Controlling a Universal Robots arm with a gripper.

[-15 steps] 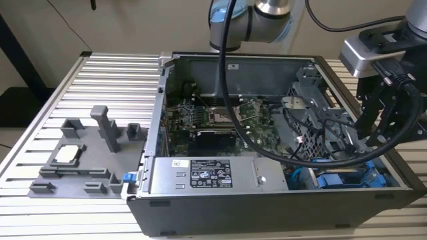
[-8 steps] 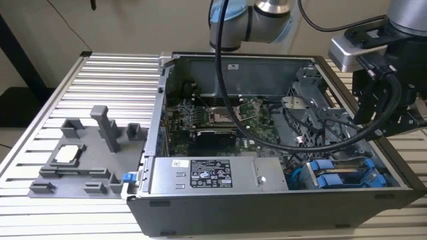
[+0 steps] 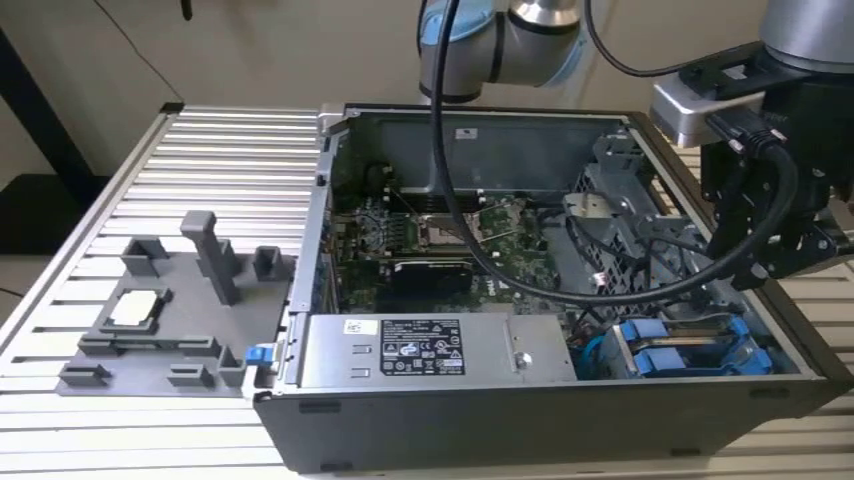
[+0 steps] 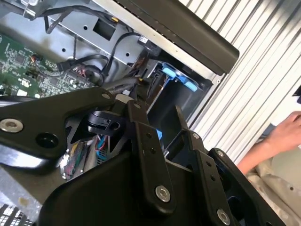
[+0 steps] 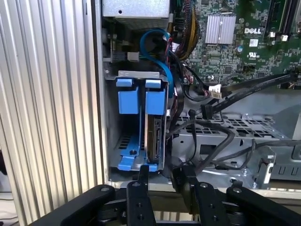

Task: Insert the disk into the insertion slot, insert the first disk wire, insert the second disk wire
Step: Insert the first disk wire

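Disk sat in slot at the case corner; step one looked done. Gripper hovered just outside, fingers apart, holding nothing. Wires looked loose, not yet plugged.

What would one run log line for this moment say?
disk: seated in slot | black wires: loose beside slot, none seen on disk | gripper: open, near slot, holding nothing
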